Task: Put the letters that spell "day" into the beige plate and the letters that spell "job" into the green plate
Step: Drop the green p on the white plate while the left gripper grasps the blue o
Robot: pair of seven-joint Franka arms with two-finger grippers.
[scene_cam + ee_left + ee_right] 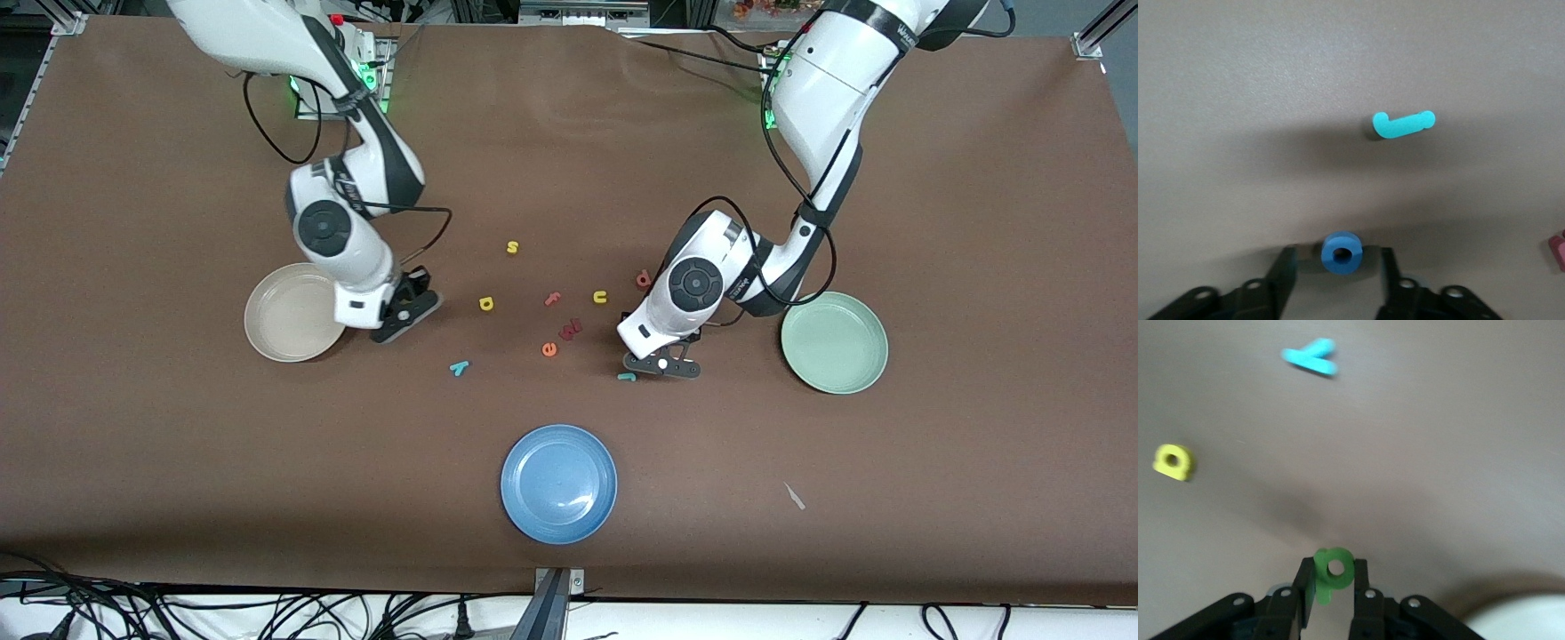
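Note:
My right gripper [407, 311] hangs low over the table just beside the beige plate [284, 324], shut on the green "d" [1333, 577]. The plate's rim [1525, 617] shows in the right wrist view, with the yellow "a" [485, 304] and teal "y" [459, 367] on the table past the gripper. My left gripper [662, 364] is down at the table, between the loose letters and the green plate [834, 342]. Its fingers [1281, 273] stand on either side of the blue "o" [1341, 252] with a gap on each side. The teal "j" [1403, 123] lies close by. The red "b" [643, 280] lies beside the left arm's wrist.
A blue plate [558, 483] sits nearest the front camera. A yellow "s" [512, 247], yellow "u" [600, 297], pink "f" [552, 300], orange "e" [549, 349] and dark red letters [569, 330] lie scattered mid-table. A white scrap [794, 496] lies toward the left arm's end.

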